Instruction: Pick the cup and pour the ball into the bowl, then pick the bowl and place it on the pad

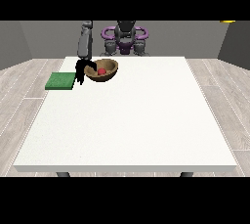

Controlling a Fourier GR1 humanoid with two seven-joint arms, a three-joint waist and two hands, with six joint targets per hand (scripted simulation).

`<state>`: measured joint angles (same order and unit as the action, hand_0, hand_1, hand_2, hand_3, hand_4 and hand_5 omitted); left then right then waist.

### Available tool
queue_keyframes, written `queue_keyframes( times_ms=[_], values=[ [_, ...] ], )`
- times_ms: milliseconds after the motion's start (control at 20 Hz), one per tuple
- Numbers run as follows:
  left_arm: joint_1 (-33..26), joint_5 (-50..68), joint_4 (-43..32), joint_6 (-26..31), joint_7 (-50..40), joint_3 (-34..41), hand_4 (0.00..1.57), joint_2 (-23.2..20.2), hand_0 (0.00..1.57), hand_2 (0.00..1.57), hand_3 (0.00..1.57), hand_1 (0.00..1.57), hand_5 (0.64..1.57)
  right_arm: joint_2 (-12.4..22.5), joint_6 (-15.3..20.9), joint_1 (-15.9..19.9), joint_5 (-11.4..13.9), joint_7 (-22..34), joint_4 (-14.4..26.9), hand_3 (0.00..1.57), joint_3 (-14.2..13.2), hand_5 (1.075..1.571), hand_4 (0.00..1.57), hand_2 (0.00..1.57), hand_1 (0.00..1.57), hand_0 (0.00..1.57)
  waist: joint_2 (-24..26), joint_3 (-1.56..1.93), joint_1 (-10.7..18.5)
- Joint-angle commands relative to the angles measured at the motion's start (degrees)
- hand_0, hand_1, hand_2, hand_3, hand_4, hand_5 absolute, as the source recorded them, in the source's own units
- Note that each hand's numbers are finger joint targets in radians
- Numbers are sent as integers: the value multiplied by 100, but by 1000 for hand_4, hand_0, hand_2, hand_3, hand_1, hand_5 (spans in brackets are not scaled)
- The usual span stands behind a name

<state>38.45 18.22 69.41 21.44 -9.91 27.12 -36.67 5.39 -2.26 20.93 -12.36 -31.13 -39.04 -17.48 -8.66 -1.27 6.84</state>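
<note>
A brown bowl with a red ball inside is at the far left part of the white table. The black hand at the view's left is at the bowl's left rim, with fingers curled over that rim. The bowl looks slightly tilted; whether it touches the table I cannot tell. A green pad lies flat at the table's left edge, just left of the hand. A bit of the yellow cup shows at the view's top right edge. The other hand does not show.
The grey arm comes down from the robot's body behind the table's far edge. Wooden floor surrounds the table.
</note>
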Motion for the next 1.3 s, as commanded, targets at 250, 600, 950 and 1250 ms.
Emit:
queue_keyframes(
  times_ms=[250,600,950,1250],
  values=[
    [116,256,131,118,-46,109,1071,-97,0,0,0,0,1523,625,1034,-604,502,634,399,1566,1,1495,903,1571,1571,1571,-456,117,237],
    [95,322,-279,212,-149,260,1175,-328,0,0,0,0,1525,1125,1401,-577,707,1424,-308,1267,275,1545,1021,1571,1571,1571,-92,94,91],
    [-328,154,-559,238,213,377,1200,-321,0,0,0,0,1540,1778,1172,-469,595,2694,-868,969,502,1557,1046,1571,1571,1571,210,89,-214],
    [-522,102,-996,419,476,558,1203,-626,0,0,0,0,1541,2922,444,33,597,3831,-1235,679,512,1568,1085,1571,1571,1571,326,116,-569]
  ],
)
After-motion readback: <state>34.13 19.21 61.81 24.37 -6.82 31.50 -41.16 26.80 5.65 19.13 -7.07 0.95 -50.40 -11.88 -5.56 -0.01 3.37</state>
